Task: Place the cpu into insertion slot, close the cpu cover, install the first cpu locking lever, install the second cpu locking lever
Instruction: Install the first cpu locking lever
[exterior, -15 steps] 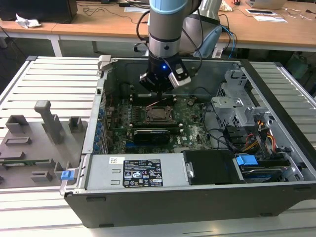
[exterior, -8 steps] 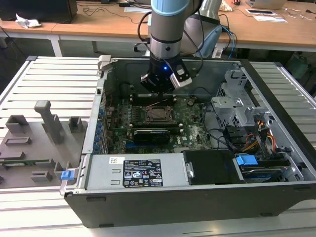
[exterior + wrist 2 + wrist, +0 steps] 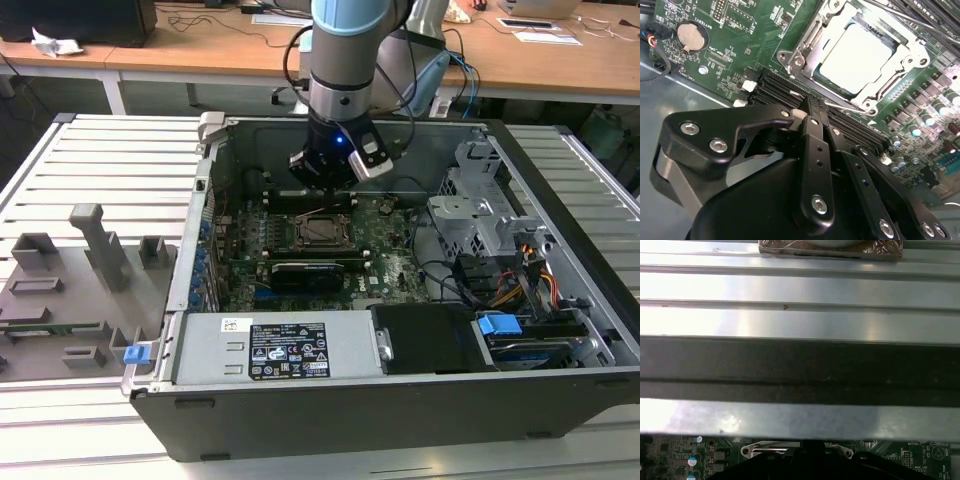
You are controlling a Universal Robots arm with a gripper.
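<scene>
My arm hangs vertical over the board, end effector (image 3: 812, 107) clenched empty beside the insertion slot (image 3: 860, 60); the second wrist view shows the cpu (image 3: 857, 57) seated under the cpu cover (image 3: 805, 52).

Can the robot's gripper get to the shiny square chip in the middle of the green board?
Probably yes. The gripper hangs just beside the cpu, which sits in the insertion slot with the cpu cover framing it, nothing above.

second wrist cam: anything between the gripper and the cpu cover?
In the second wrist view, a bank of black memory slots lies between the gripper and the cpu cover, which frames the cpu.
</scene>
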